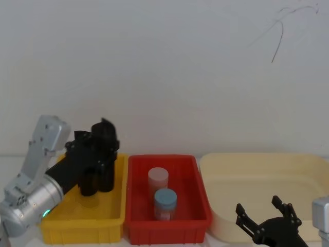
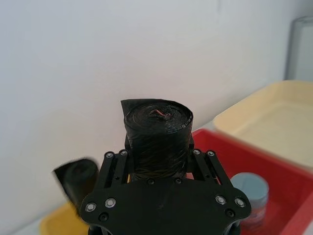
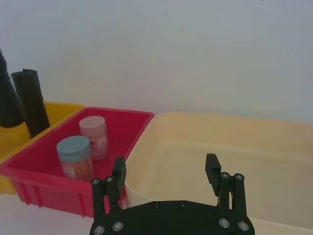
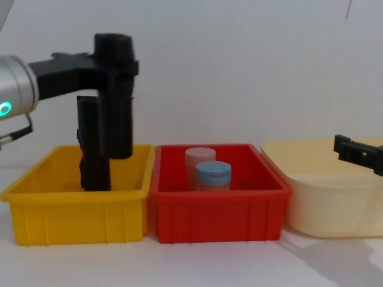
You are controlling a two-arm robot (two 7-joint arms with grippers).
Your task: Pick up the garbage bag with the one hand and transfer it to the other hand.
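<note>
Closest in, the left gripper (image 2: 159,161) is clamped around the garbage bag (image 2: 156,127), a thick black roll held upright above the yellow bin (image 4: 72,215). A slimmer black roll (image 4: 93,149) stands in that bin beside it. Next, the red bin (image 4: 218,215) holds a pink-lidded jar (image 1: 158,180) and a blue-lidded jar (image 1: 165,201). Farthest right, the right gripper (image 3: 165,169) waits low before the cream tub (image 4: 329,203), fingers spread wide, empty. The roll looks light, soft and slick; its free lower half seems best to take. White tabletop (image 4: 179,263), plain white wall (image 1: 164,77).
</note>
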